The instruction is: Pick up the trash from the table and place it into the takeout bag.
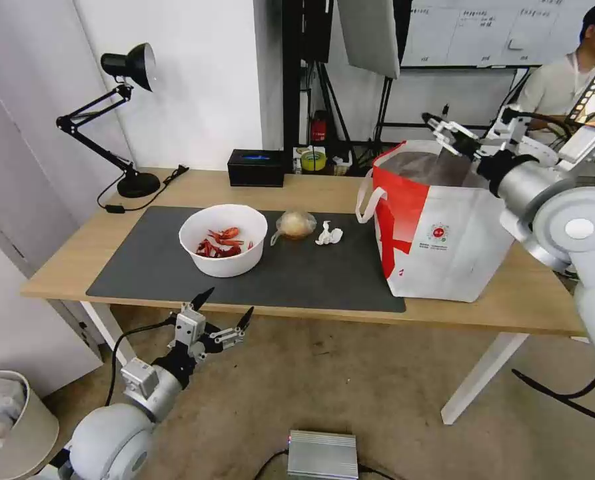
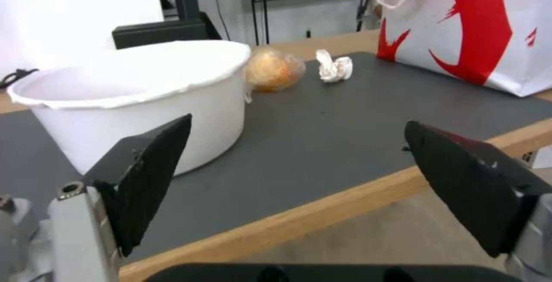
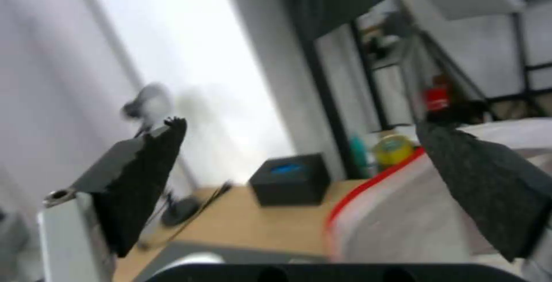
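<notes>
On the dark mat (image 1: 324,280) of the table (image 1: 324,190) stands a white bowl (image 1: 222,240) holding red crayfish shells. To its right lie a tan ball in clear wrap (image 1: 296,225) and a crumpled tissue (image 1: 328,234). The takeout bag (image 1: 437,227) stands upright at the table's right end, its mouth open. My left gripper (image 1: 230,301) hangs open and empty at the table's front edge, in front of the bowl (image 2: 144,96); the ball (image 2: 273,70) and tissue (image 2: 334,67) lie beyond it. My right gripper (image 1: 444,133) is open and empty above the bag's mouth (image 3: 403,195).
A black desk lamp (image 1: 127,100) stands at the back left with its cord on the wood. A black box (image 1: 256,167) sits at the back edge, a yellow tape roll (image 1: 312,160) beside it. A silver box (image 1: 322,455) and a bin (image 1: 10,427) are on the floor.
</notes>
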Robot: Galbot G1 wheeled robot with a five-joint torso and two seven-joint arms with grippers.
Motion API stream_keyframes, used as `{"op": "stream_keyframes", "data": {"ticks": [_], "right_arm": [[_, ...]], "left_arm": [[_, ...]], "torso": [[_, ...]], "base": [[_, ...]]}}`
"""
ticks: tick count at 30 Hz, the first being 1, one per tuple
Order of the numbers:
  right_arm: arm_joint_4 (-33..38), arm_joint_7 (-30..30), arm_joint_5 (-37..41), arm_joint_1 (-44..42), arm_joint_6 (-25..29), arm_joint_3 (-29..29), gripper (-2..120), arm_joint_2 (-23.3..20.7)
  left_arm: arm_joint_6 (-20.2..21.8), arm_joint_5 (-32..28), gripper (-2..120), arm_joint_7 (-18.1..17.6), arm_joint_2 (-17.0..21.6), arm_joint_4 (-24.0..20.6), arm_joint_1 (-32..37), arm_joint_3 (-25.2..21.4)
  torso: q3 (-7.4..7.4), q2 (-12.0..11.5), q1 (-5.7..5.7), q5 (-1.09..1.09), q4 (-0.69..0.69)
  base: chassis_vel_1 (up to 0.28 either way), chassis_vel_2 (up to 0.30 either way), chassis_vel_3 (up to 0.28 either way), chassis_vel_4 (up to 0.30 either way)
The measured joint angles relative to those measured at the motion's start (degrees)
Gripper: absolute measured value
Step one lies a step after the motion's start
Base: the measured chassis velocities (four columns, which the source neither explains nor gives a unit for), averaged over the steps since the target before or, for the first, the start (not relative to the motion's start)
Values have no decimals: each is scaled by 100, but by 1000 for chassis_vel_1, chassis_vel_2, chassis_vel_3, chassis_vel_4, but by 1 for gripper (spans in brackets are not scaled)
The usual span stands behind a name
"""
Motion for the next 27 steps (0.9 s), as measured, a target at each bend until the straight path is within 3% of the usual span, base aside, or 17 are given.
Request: {"op": "stream_keyframes", "data": {"ticks": [6, 7, 11, 19, 27], "right_arm": [[424, -510, -697, -673, 4, -139, 100, -125], [626, -770, -1208, -1132, 25, -158, 100, -187], [854, -1012, -1955, -1903, 160, -162, 100, -253], [1174, -792, -2944, -3376, 607, -218, 100, -341], [866, -697, -3538, -3848, 1367, -513, 100, -74]], "left_arm": [[-32, -10, 100, 3, 18, 30, 18, -34], [-40, -10, 100, 7, 20, 57, 25, -34], [-55, -10, 100, 17, 21, 95, 20, -13], [-78, 6, 100, 258, 0, 104, 89, -96], [-180, 48, 100, 449, 14, 200, 171, -199]], "torso": [[0, 0, 0, 2, 0], [0, 0, 0, 2, -1], [0, 0, 0, 1, 0], [0, 1, 0, 0, -2], [0, 0, 0, 2, -1]], "base": [[0, 0, 0, 0], [0, 0, 0, 0], [0, 0, 0, 0], [0, 0, 0, 0], [0, 0, 0, 0]]}}
